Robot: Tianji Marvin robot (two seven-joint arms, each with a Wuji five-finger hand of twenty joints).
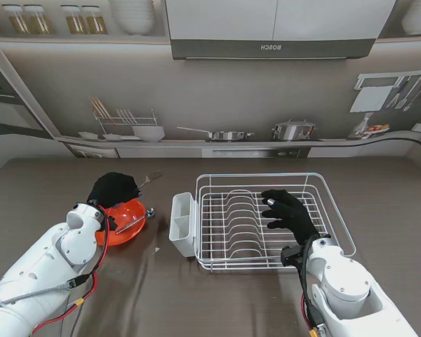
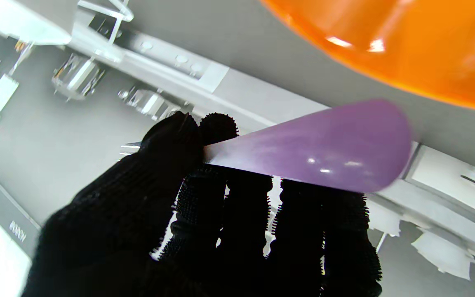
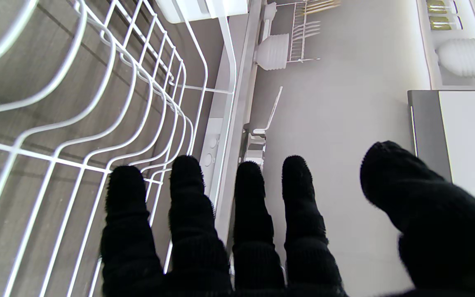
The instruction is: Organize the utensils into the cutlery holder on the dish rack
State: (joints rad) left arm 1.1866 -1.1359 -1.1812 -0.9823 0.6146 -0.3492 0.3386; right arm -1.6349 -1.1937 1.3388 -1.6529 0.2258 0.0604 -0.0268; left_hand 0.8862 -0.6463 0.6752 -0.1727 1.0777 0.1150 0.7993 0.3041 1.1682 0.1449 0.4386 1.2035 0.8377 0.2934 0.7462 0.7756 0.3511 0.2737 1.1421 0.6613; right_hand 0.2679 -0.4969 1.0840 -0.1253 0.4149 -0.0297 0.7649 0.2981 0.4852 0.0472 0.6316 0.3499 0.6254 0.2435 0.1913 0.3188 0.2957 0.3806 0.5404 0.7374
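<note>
My left hand (image 1: 113, 188) hovers over the orange bowl (image 1: 126, 228) and is shut on a fork. Its purple handle (image 2: 316, 144) runs across my fingers (image 2: 204, 206) in the left wrist view, and its metal end (image 1: 151, 179) pokes out toward the rack. A second metal utensil (image 1: 132, 224) lies in the bowl, its end resting over the rim. The white cutlery holder (image 1: 182, 223) hangs on the left end of the white wire dish rack (image 1: 337, 210). Above the rack's middle my right hand (image 1: 289, 214) is open, fingers (image 3: 188, 198) spread, holding nothing.
The rack's wire plate slots (image 3: 97, 103) pass just under my right hand. The brown table (image 1: 161, 295) runs back to a kitchen backdrop wall. The orange bowl's rim (image 2: 386, 45) is close to my left hand.
</note>
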